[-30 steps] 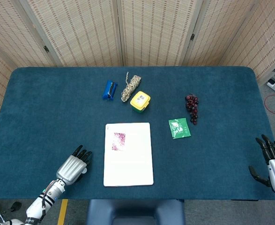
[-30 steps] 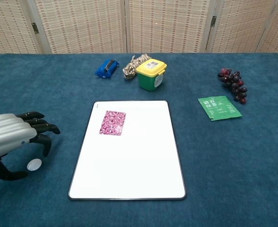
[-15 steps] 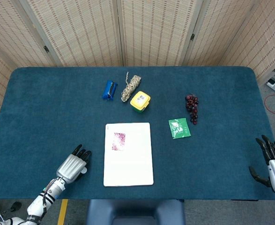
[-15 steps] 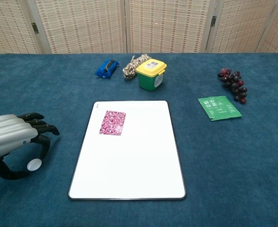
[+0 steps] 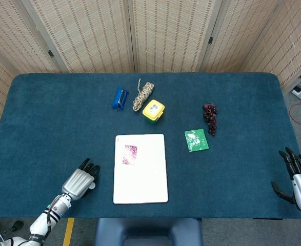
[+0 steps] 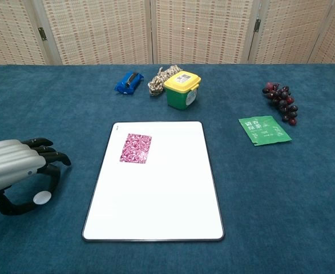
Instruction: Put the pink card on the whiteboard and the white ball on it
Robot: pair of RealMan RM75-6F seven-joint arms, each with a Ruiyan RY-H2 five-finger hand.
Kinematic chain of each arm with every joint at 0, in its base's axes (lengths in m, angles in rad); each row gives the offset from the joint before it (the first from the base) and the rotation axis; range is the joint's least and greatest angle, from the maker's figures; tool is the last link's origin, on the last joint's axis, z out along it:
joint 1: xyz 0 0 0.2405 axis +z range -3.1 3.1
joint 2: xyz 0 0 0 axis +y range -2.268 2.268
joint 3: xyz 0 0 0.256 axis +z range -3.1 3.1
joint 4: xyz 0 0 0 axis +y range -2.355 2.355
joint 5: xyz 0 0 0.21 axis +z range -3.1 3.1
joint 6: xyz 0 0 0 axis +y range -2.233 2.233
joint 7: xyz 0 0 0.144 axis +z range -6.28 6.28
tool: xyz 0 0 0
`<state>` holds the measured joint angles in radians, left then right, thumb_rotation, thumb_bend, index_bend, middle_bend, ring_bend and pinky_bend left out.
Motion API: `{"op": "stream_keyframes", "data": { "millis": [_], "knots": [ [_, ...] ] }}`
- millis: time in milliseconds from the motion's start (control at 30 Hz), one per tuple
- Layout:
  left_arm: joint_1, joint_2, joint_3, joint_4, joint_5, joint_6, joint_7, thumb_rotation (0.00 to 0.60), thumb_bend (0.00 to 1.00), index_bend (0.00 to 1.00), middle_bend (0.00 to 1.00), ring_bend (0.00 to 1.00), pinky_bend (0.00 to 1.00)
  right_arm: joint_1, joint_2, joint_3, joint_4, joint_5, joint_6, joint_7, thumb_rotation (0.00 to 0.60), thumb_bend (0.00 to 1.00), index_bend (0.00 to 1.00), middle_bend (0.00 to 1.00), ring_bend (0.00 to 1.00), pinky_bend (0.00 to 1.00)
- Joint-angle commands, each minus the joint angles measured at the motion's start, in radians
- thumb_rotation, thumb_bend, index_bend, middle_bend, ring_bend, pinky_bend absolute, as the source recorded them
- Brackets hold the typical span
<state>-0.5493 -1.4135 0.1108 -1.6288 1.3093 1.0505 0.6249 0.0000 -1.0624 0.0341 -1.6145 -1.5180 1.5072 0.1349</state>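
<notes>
Left hand (image 6: 13, 171) curls loosely around white ball (image 6: 40, 198), not visibly gripping; a glancing close may roll it off. Right hand (image 5: 299, 179) open, idle.

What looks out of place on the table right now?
Nothing stands out. The pink card lies flat on the whiteboard, slightly tilted. The white ball sits on the cloth between the left hand's fingers and thumb. Nothing looks spilled or damaged.
</notes>
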Motion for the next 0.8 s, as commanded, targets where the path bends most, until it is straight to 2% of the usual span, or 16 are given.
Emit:
{"op": "stream_keyframes", "data": {
  "millis": [33,233,433,600,800],
  "knots": [
    [0.001,0.000,-0.004,0.000,0.000,0.000,-0.002,0.600,0.45,0.49,0.18,0.17,0.00,0.000,0.001,0.000,0.000,0.000,0.001,0.000,0.600,0.36,0.00,0.04,0.09,0.04],
    [-0.008,0.021,-0.044,-0.026,0.007,0.011,-0.019,0.600,0.45,0.49,0.18,0.17,0.00,0.000,0.003,0.001,-0.001,0.002,0.001,0.000,0.600,0.36,0.00,0.04,0.09,0.04],
    [-0.064,0.038,-0.130,-0.061,-0.012,-0.016,-0.038,0.600,0.45,0.48,0.18,0.17,0.00,0.001,0.001,0.001,0.001,0.002,-0.001,0.002,0.600,0.36,0.00,0.04,0.09,0.04],
    [-0.133,0.000,-0.201,-0.036,-0.052,-0.071,-0.042,0.600,0.45,0.48,0.18,0.17,0.00,-0.003,0.002,-0.001,0.002,0.003,0.003,0.004,0.600,0.36,0.00,0.04,0.09,0.04],
    [-0.205,-0.070,-0.253,0.018,-0.130,-0.130,-0.015,0.600,0.44,0.46,0.18,0.17,0.00,-0.011,0.006,-0.001,0.005,0.013,0.008,0.010,0.600,0.36,0.00,0.04,0.09,0.04]
  ]
}}
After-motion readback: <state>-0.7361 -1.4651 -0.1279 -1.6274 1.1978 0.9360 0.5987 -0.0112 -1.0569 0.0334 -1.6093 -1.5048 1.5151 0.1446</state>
